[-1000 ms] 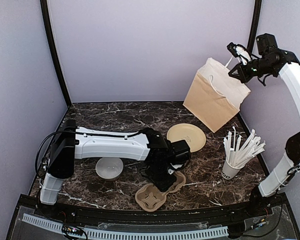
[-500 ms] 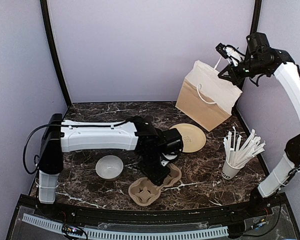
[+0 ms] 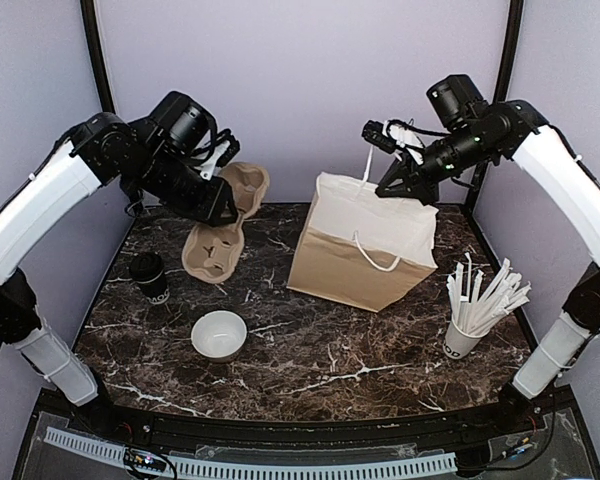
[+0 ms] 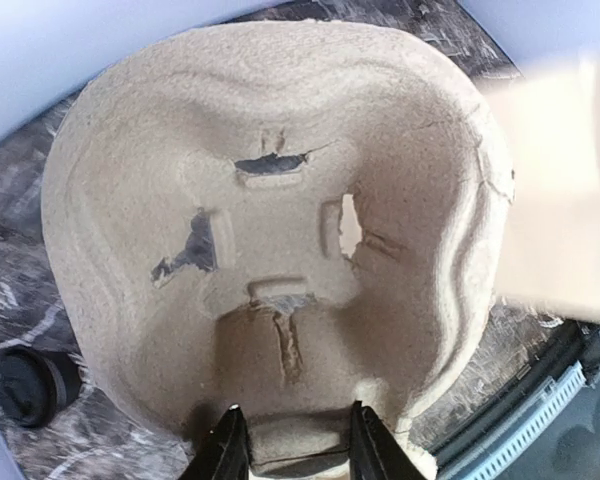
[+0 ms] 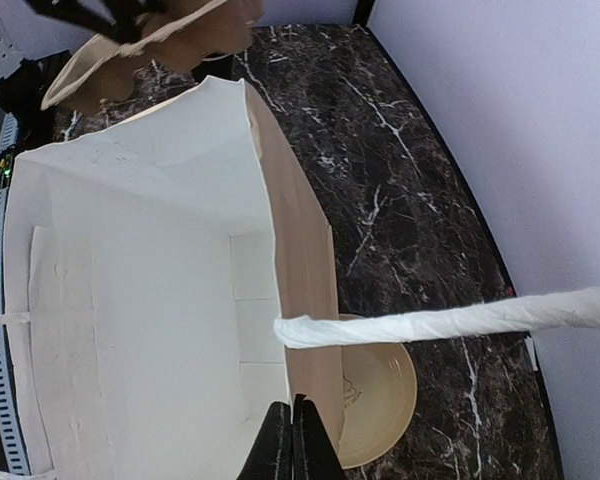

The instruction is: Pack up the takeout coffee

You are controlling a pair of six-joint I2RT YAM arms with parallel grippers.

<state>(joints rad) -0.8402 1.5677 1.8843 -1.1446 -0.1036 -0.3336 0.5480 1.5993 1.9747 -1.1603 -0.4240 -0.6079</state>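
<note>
The takeout coffee (image 3: 150, 278) stands upright on the bench (image 3: 310, 350) at its left side, near the white bowl (image 3: 219, 335), while your left gripper (image 4: 290, 440) has its jaws clamped on the raised pulp cup carrier (image 3: 220, 235) and your right gripper (image 5: 290, 440) has its jaws pinched on the paper bag's (image 3: 350, 265) top edge.

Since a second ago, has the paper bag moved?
Yes. The paper bag has moved left and nearer the camera, opening a gap from the cup of straws, which stayed put. The right gripper holds its rim.
</note>
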